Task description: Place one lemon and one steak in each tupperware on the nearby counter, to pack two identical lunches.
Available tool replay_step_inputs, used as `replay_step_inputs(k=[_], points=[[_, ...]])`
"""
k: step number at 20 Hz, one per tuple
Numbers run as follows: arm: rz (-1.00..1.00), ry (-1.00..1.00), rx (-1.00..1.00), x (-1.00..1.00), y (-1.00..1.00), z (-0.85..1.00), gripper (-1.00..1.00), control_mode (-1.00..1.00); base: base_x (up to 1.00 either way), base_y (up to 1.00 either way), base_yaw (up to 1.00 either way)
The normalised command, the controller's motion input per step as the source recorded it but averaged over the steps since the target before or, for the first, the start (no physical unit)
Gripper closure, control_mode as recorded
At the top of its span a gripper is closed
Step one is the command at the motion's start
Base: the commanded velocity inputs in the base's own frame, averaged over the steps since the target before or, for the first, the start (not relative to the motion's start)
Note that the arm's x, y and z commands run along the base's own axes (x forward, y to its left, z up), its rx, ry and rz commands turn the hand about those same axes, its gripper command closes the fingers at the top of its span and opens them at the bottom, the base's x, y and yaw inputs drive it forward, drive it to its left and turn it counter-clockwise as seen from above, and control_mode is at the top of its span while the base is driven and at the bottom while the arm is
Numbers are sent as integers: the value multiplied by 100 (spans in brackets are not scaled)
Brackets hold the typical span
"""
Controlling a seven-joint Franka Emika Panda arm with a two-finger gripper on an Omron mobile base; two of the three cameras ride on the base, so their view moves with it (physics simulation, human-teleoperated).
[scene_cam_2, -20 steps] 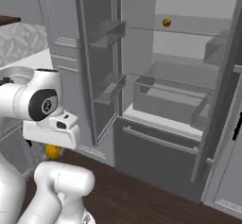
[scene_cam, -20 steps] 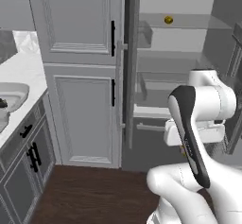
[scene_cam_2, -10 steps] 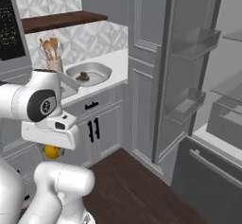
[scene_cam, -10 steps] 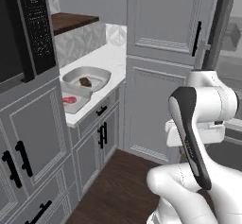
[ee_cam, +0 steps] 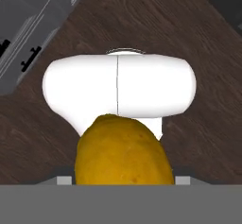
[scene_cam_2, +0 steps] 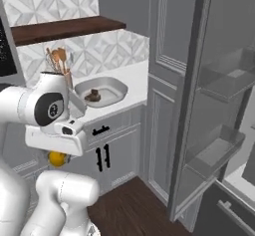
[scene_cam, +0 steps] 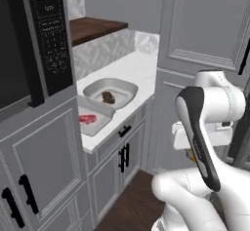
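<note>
A black microwave (scene_cam: pixel 34 45) is mounted at the left, beside the white counter (scene_cam: pixel 139 69). A dark brown wooden shelf (scene_cam: pixel 95 28) is fixed above the counter's far end, against patterned wall tiles. In the right base view, a holder of wooden utensils (scene_cam_2: pixel 60 60) is seen behind the arm's wrist. Tall grey cabinet doors (scene_cam: pixel 205 25) rise just beyond the counter, and an open refrigerator door (scene_cam_2: pixel 219 105) with empty shelves is seen at the right.

Two pale grey tupperwares are placed side by side on the counter. The deeper rounded tub (scene_cam: pixel 124 86) holds a dark brownish steak (scene_cam: pixel 108 97). The shallow flat tray (scene_cam: pixel 100 125), nearer the microwave, holds a red-pink steak (scene_cam: pixel 88 119).

An orange-yellow lemon (ee_cam: pixel 123 154) is clamped in the gripper (ee_cam: pixel 124 180), whose jaws are closed against its sides. The gripper is held low beside the robot's body, over the dark wooden floor (ee_cam: pixel 198 43), well apart from the counter. The same lemon is partly seen below the hand in the right base view.
</note>
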Motion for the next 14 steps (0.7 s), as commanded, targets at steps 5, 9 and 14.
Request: replay_step_inputs(k=[5, 9, 14], points=[[0, 0, 0, 0, 0, 0, 100, 100, 52, 22, 44], [0, 0, 0, 0, 0, 0, 100, 100, 64, 14, 36], [0, 0, 0, 0, 0, 0, 100, 100, 87, 0, 2]])
